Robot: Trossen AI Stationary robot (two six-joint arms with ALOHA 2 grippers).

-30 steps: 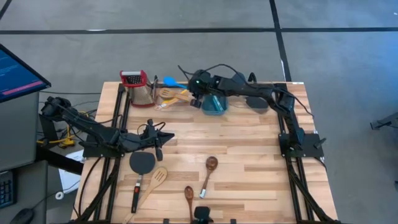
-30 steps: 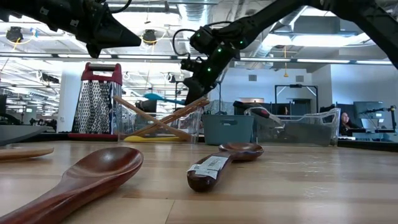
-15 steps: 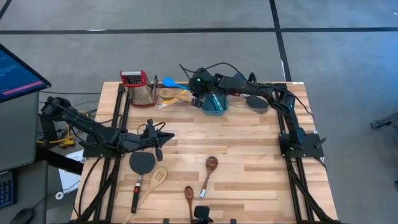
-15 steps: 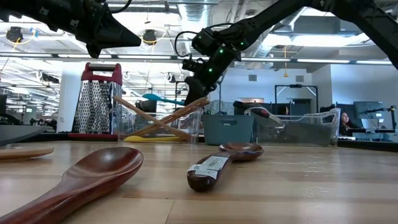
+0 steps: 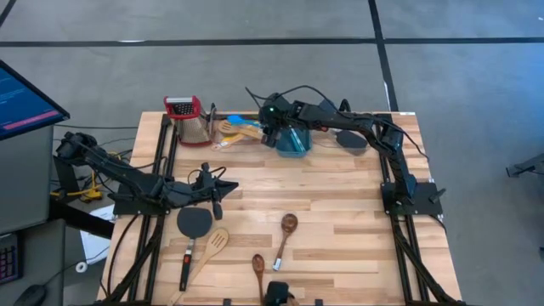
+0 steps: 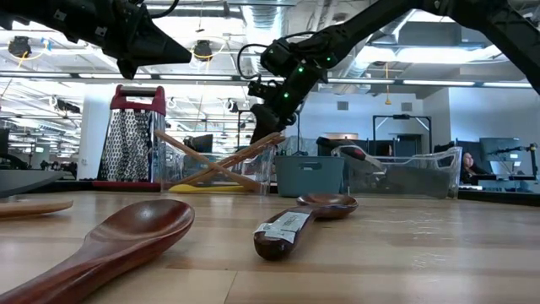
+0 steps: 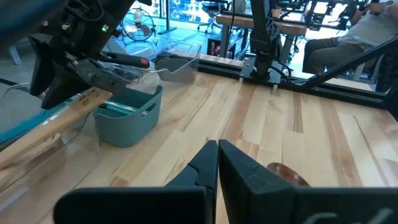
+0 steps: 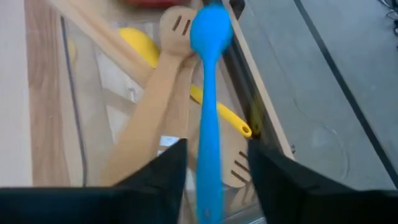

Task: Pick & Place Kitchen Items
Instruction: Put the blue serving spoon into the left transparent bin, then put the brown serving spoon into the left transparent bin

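My right gripper (image 8: 214,155) stands open above the clear bin (image 5: 223,140) at the table's far side, left of middle. A blue spoon (image 8: 208,118) lies in the bin on pale wooden spatulas (image 8: 158,99) and a yellow spoon (image 8: 140,43). Its handle runs between my fingers with a gap on each side. My left gripper (image 5: 223,189) hangs shut over the table's left middle, holding nothing. Near the front edge lie a black spatula (image 5: 194,223), a pale slotted spatula (image 5: 212,246) and two dark-brown spoons (image 5: 287,226) (image 5: 257,265).
A red-topped grater (image 5: 189,117) stands left of the bin. A teal tub (image 5: 293,143) sits right of it, under my right arm. Another clear bin (image 5: 353,138) with a black utensil is at the far right. The table's middle is bare wood (image 5: 306,187).
My right gripper has opened over the clear bin and let go of the blue spoon. The spoon, which stuck out past the bin's far side, has dropped onto the wooden utensils in the bin.
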